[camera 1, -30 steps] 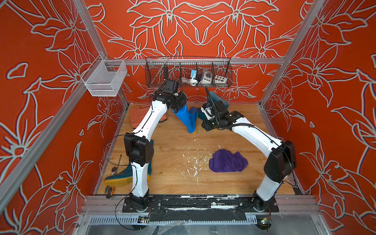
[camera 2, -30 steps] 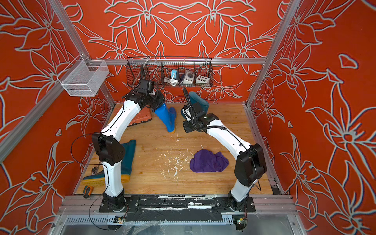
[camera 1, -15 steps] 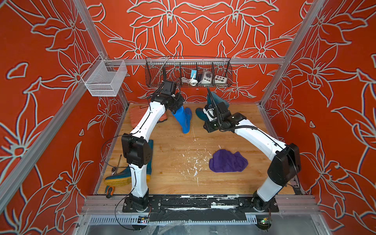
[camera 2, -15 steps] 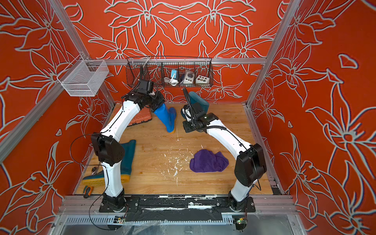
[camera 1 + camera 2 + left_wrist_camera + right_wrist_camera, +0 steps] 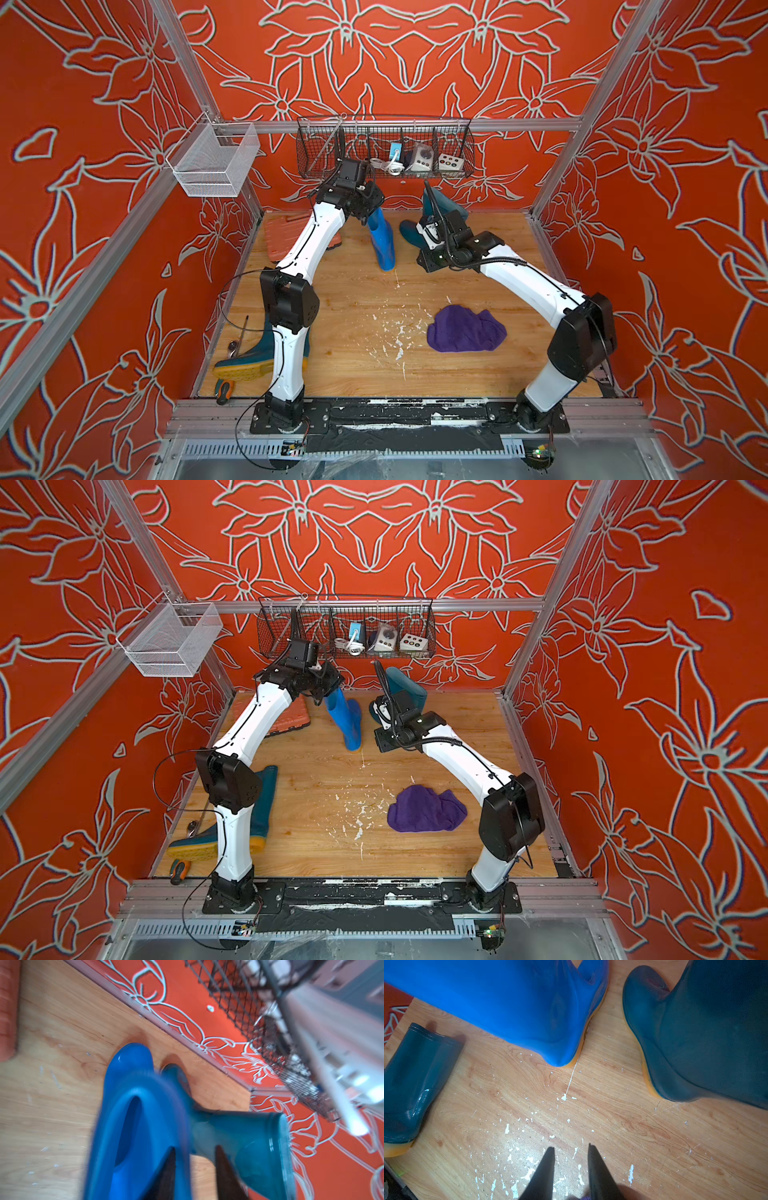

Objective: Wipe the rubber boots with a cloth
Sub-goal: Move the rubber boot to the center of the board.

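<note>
black wire basket (image 5: 324,156), hung on the far wall rail and split into compartments. the right-hand compartments hold a white coiled cable with a blue plug (image 5: 392,156), a white device with a round dial (image 5: 419,154) and a white box with dark buttons (image 5: 451,160). what lies in the left compartments is hard to make out.

white mesh basket (image 5: 208,166), hung on the left rail.

bright blue glossy rubber boot (image 5: 382,245), upright on its yellow-orange sole at the far centre of the wooden bench (image 5: 357,299).

left claw (image 5: 195,1148), at the top of the blue boot. its jaws stand parted to a middling gap, astride the rim of the shaft. the left wrist view is blurred, so whether a finger touches the rim cannot be told.

dark teal glossy rubber boot (image 5: 405,683), upright just right of the blue one. the right wrist partly hides its shaft in both top views.

second dark teal boot (image 5: 257,351), on its side at the near left, largely covered by the left arm.

right claw (image 5: 570,1146), over bare bench on the near side of the two upright boots. its jaws are narrow, with a slim gap and nothing between them.

purple terry cloth (image 5: 465,328), crumpled on the near right of the bench, well apart from all three boots and both claws.

flat orange plastic case (image 5: 282,237), far left, half under the left arm.

orange-handled screwdriver (image 5: 224,388), at the near left edge.

against one second earlier: the blue boot's shaft stands a little straighter. the cloth, the teal boots and the right arm lie much as they were.
</note>
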Controlling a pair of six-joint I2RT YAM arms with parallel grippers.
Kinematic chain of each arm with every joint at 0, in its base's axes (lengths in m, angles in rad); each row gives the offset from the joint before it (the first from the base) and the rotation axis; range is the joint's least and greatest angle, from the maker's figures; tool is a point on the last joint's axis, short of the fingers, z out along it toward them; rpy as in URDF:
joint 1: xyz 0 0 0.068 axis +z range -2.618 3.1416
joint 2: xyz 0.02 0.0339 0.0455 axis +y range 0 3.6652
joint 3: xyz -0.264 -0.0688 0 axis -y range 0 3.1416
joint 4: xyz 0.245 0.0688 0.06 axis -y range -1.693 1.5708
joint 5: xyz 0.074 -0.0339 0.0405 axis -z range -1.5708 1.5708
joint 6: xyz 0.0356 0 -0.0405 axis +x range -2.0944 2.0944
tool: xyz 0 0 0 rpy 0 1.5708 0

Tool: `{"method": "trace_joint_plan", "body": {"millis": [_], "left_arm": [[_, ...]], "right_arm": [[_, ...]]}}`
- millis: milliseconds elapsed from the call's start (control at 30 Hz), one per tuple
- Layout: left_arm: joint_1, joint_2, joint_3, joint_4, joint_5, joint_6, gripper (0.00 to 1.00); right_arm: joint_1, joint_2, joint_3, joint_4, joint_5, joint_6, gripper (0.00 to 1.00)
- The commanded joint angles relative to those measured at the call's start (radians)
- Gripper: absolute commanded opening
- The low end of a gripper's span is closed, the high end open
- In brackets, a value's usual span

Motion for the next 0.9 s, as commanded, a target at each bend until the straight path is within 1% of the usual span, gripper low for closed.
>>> {"method": "trace_joint_plan", "body": {"millis": [0, 133, 333, 400, 467, 567, 633, 700, 767, 833, 867], "left_arm": [[0.001, 0.008, 0.061, -0.039, 0.021, 0.036, 0.5], [0.0, -0.021, 0.07, -0.07, 0.043, 0.084, 0.51], [0.004, -0.113, 0.067, -0.126, 0.009, 0.173, 0.51], [0.015, -0.154, 0.05, -0.151, -0.001, 0.202, 0.52], [0.046, -0.216, -0.004, -0.177, -0.003, 0.22, 0.55], [0.124, -0.335, -0.141, -0.226, -0.006, 0.231, 0.61], [0.202, -0.445, -0.307, -0.228, -0.007, 0.258, 0.66], [0.273, -0.541, -0.472, -0.228, -0.016, 0.291, 0.7], [0.338, -0.609, -0.622, -0.238, -0.024, 0.331, 0.72], [0.374, -0.636, -0.752, -0.247, -0.037, 0.388, 0.75], [0.383, -0.635, -0.792, -0.254, -0.046, 0.413, 0.76]], "right_arm": [[-0.007, -0.027, -0.009, -0.002, 0.017, 0.01, 0.32], [-0.007, -0.036, -0.016, -0.002, 0.02, 0.011, 0.37], [-0.008, -0.054, -0.02, -0.012, 0.024, 0.017, 0.39], [-0.008, -0.068, -0.028, -0.018, 0.025, 0.018, 0.4], [-0.008, -0.095, -0.05, -0.021, 0.029, 0.018, 0.4], [-0.008, -0.148, -0.102, -0.033, 0.038, 0.017, 0.41], [-0.007, -0.204, -0.162, -0.059, 0.043, 0.014, 0.43], [-0.008, -0.268, -0.243, -0.081, 0.064, 0.017, 0.46], [-0.009, -0.34, -0.327, -0.114, 0.101, 0.032, 0.54], [-0.009, -0.407, -0.417, -0.166, 0.148, 0.056, 0.71], [-0.01, -0.428, -0.453, -0.19, 0.164, 0.07, 0.75]]}}
